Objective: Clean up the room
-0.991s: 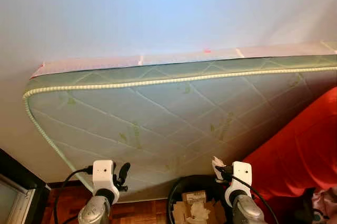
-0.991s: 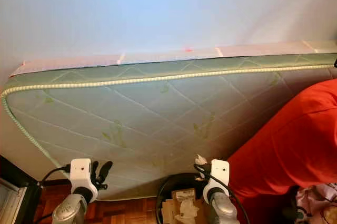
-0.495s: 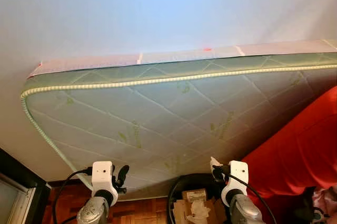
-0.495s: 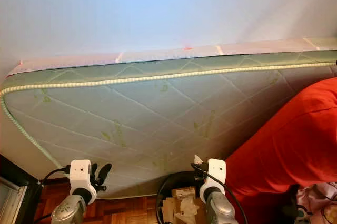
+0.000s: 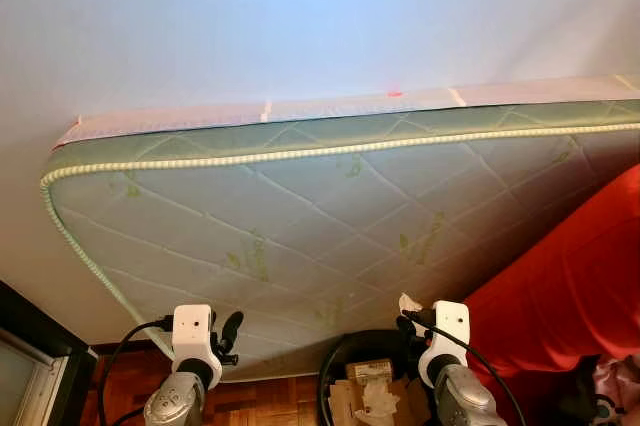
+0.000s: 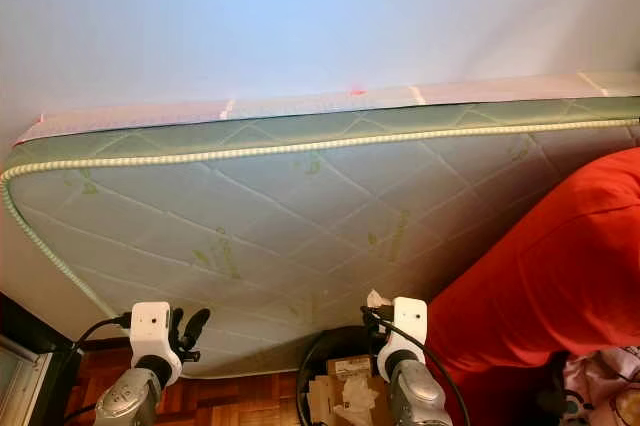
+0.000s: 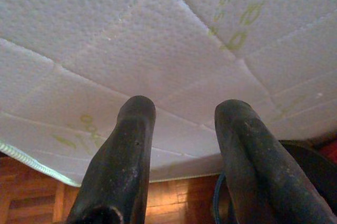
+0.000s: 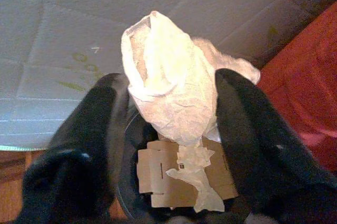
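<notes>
My right gripper is shut on a crumpled white paper wad, which bulges out between its fingers. It hangs over a black round bin on the floor. The bin holds flattened brown cardboard and another scrap of white paper. My left gripper is raised at the same height to the left, open, with nothing between its fingers. It points at the mattress face.
A large green-quilted mattress leans against the pale wall straight ahead, its lower edge just behind the bin. A red cover bulks up at the right. Wooden floor shows below, and a dark frame stands at the far left.
My right gripper with the paper wad has edged slightly to the left over the bin. The left gripper has hardly moved.
</notes>
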Controlling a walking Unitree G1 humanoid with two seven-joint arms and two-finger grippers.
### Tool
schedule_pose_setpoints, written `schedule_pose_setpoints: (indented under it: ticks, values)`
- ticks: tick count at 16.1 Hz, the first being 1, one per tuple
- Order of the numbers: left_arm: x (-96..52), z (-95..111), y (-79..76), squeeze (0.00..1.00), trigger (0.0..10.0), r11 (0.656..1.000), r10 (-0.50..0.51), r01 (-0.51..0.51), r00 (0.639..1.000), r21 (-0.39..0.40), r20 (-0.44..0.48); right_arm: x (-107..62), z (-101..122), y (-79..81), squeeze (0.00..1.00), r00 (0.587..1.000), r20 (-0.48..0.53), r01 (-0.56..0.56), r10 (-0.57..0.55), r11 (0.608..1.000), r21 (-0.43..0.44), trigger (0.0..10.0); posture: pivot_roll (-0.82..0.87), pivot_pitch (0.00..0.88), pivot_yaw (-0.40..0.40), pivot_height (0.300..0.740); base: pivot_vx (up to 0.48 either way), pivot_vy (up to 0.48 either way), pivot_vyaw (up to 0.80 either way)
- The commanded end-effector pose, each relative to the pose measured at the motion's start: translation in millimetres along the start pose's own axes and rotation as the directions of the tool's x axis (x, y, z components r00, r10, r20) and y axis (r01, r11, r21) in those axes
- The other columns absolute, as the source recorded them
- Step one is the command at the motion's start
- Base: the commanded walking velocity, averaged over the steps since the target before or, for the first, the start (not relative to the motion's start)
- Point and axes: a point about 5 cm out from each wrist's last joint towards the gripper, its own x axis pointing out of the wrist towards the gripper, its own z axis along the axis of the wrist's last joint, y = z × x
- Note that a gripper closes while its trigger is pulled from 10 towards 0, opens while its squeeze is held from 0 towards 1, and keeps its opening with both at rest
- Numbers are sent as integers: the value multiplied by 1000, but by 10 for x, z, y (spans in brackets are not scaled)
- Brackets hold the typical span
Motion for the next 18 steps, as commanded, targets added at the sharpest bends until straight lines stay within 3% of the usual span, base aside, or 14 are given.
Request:
schedule_pose_setpoints:
  ticks: [1,8,10,13,16,17,18]
  values:
    - [-13,-29,32,0,10000,1000,8,-8,1000,-10,-14,5,1,8,1000,1000,-5,-2,2,1000,6,10000,52,55,-18,740,0,0,0]
    - [-8,-21,33,0,10000,1000,10,-10,1000,-5,-11,18,-47,165,1000,985,-70,-156,155,988,-10,10000,57,57,-20,740,0,0,0]
    - [-8,-19,33,0,10000,1000,11,-11,1000,-3,-9,6,-100,255,1000,968,-119,-236,222,965,-117,10000,60,59,-20,740,0,0,0]
    - [-7,-14,34,0,10000,1000,13,-13,1000,-2,-6,-2,-107,288,1000,952,-136,-294,274,941,-168,10000,59,60,-20,740,0,0,0]
    - [-1,-6,22,0,10000,1000,11,-11,1000,-2,-3,-35,-178,184,1000,964,-163,-247,208,928,-278,10000,59,60,-20,740,0,0,0]
    - [2,-2,15,0,10000,1000,9,-9,1000,-2,-1,-33,-164,168,376,974,-143,-214,175,915,-342,10000,61,60,-22,740,0,0,0]
    - [3,-1,14,0,10000,1000,9,-9,1000,-2,-1,-30,-145,161,0,980,-122,-192,158,912,-362,10000,61,60,-22,740,0,0,0]
